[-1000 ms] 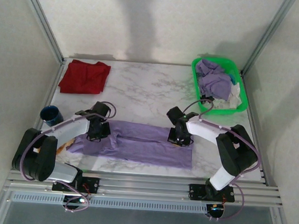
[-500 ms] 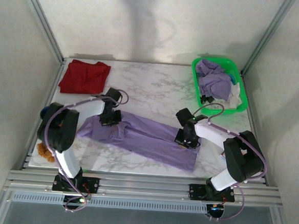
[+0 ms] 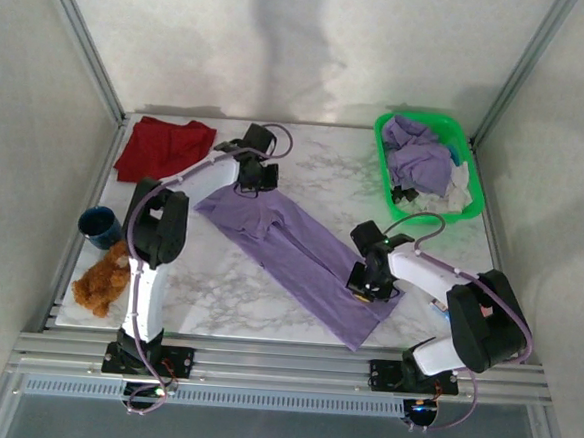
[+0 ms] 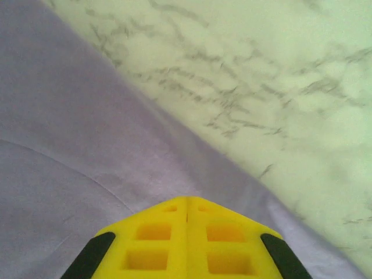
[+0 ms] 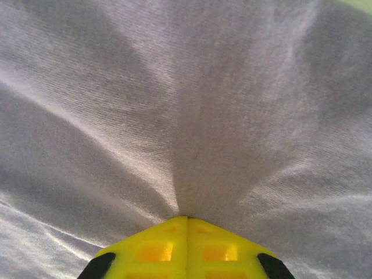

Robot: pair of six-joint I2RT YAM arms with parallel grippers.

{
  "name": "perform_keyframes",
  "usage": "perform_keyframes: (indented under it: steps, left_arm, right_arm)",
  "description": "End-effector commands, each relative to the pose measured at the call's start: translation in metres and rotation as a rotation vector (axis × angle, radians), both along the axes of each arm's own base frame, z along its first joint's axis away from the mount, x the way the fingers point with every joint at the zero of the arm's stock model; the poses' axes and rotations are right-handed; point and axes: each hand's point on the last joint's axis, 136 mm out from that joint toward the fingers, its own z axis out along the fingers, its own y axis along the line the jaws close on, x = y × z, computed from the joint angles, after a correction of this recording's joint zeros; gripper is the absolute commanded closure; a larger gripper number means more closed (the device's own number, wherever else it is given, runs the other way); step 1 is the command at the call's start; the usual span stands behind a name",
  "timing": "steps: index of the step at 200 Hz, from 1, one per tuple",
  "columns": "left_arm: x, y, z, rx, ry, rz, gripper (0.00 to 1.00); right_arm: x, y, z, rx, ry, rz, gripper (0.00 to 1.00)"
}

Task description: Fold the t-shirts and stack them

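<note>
We log 1 lavender garment (image 3: 295, 244) stretched diagonally across the tabletop (image 3: 325, 176). The left end effector (image 3: 258, 180) is clamped on its far end, the right end effector (image 3: 364, 281) on its near end. We judge this the spreading step. Next: lay it flat, release, fold.

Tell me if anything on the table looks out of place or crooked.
The lavender garment lies stretched slantwise across the marble table, far-left to near-right, askew to its edges, with jaws shut on both ends. At the near-left edge a brown fuzzy toy sits beside a dark blue cup, neither belonging with laundry.
</note>
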Motion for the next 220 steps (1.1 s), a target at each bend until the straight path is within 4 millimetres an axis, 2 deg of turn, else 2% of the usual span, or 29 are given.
perform_keyframes:
  steps: [1,39,64,91,123,158,183,199,220]
  left_arm:
    - [-0.015,0.018,0.019,0.056,0.011,0.025,1.00]
    - [-0.056,0.053,0.000,0.134,0.042,0.119,1.00]
    - [-0.070,0.064,-0.021,0.150,0.084,0.130,1.00]
    - [-0.067,0.063,-0.038,0.157,0.091,0.127,1.00]
    - [-0.051,0.064,-0.053,0.218,0.058,0.140,1.00]
    - [-0.032,0.049,-0.068,0.228,0.054,0.128,1.00]
    - [-0.016,0.021,-0.067,0.178,0.034,0.102,1.00]
    - [-0.005,-0.003,-0.070,0.140,0.036,0.070,1.00]
    - [0.010,-0.039,-0.077,0.098,0.042,0.009,1.00]
  right_arm:
    - [-0.016,0.003,-0.008,-0.003,0.066,0.007,1.00]
    - [-0.012,0.003,-0.010,-0.024,0.071,0.024,1.00]
    - [-0.010,0.006,-0.010,-0.013,0.074,0.034,1.00]
    - [-0.014,0.005,-0.012,-0.013,0.088,0.039,1.00]
    - [-0.020,0.003,-0.014,-0.002,0.079,0.025,1.00]
    - [-0.026,-0.001,-0.017,-0.003,0.087,0.015,1.00]
    - [-0.034,0.004,-0.018,0.021,0.097,0.012,1.00]
    - [-0.040,0.017,-0.020,0.044,0.101,0.020,1.00]
    - [-0.044,0.046,-0.019,0.079,0.093,0.042,1.00]
